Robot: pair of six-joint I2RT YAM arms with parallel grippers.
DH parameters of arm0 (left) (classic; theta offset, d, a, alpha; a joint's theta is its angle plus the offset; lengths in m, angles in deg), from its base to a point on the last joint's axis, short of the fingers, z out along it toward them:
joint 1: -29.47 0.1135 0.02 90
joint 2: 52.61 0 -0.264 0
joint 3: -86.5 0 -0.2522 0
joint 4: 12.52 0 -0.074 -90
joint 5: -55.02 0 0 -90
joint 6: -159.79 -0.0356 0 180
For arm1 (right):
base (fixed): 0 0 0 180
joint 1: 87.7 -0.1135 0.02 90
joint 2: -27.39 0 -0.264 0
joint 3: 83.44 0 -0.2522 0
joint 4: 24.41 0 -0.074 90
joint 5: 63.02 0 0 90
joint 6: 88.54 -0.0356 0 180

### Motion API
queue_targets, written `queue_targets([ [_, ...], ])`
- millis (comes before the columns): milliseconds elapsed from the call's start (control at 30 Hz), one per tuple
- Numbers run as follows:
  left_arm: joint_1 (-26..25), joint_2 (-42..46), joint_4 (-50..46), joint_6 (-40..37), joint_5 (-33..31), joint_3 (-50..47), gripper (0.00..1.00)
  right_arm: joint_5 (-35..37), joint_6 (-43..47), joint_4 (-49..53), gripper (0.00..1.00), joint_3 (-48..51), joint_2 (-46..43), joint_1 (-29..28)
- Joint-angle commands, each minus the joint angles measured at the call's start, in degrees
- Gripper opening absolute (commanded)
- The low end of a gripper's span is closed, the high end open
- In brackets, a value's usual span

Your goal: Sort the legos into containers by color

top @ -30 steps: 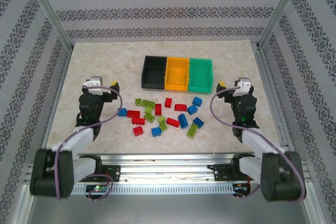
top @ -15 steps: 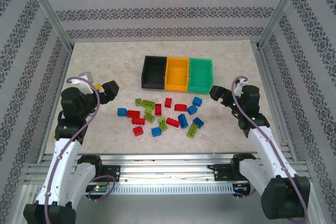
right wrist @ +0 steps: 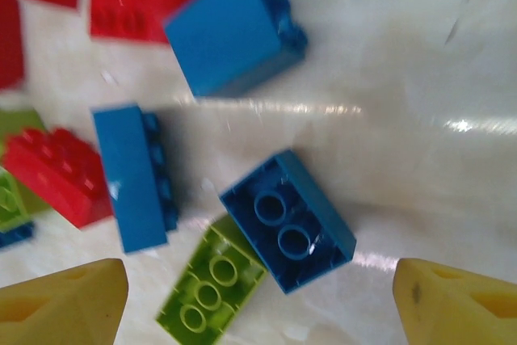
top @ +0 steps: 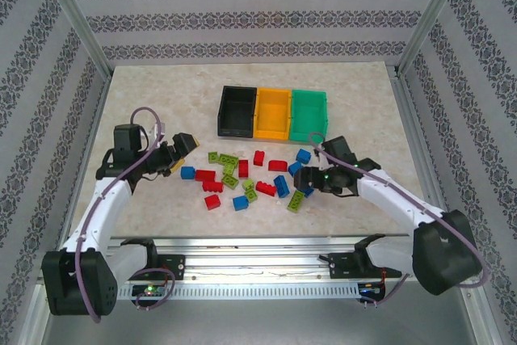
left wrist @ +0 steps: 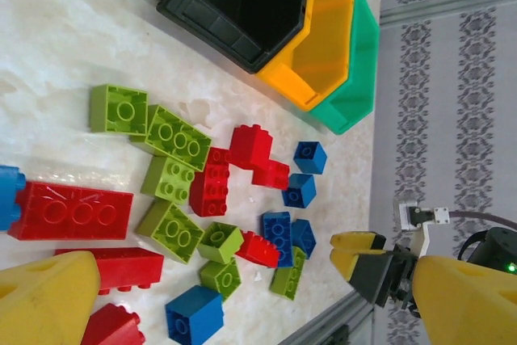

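legos [right wrist: 287, 220] glossy moulded plastic; containers [top: 272, 130] smooth plastic, slight sheen; table [right wrist: 420, 78] marble-look, polished, reflective.

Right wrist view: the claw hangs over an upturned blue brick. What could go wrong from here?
1. The small blue plastic brick touches a lime green plastic brick, so the open right claw may pinch both and mix colours.
2. A long blue plastic brick lies close beside it; a closing finger could knock it.

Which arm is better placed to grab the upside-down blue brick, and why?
Right: the right end effector, open, hovers beside that blue brick; the left end effector sits at the pile's opposite side.
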Motion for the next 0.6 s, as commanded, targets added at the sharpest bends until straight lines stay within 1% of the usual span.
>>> queue_targets([
  [0, 0.8, -3.3, -9.9, -8.6, -0.8, 2.4, 0.99, 6.4, 1.0, 5.4, 0.83, -1.8, 2.4, -2.4],
  [133, 0.9, -6.9, -8.3, -10.8, -0.7, 0.6, 0.99, 7.8, 0.1, 3.1, 0.81, 0.3, 3.6, -2.6],
  [200, 1.0, -8.0, -7.9, -11.2, -1.9, -0.3, 0.99, 7.9, 0.2, 2.4, 0.80, -0.2, 4.6, -2.6],
  [300, 1.0, -8.9, -11.7, -12.7, -3.8, 0.8, 1.00, 7.4, 0.6, 2.1, 0.80, -2.7, 7.1, -2.5],
  [400, 1.0, -6.4, -12.6, -12.8, -6.0, -1.5, 1.00, 8.1, 1.7, 3.0, 0.77, -6.0, 10.7, -2.5],
  [433, 0.6, -4.9, -12.4, -12.3, -7.5, -2.5, 1.00, 7.9, 2.1, 3.2, 0.74, -7.1, 12.1, -2.5],
  [467, 0.2, -3.7, -12.3, -12.1, -8.8, -2.7, 1.00, 7.6, 2.3, 3.7, 0.73, -8.1, 13.4, -2.6],
  [567, -0.4, 0.1, -10.9, -10.8, -10.3, -3.8, 1.00, 6.6, 3.0, 4.2, 0.69, -10.2, 16.7, -2.8],
])
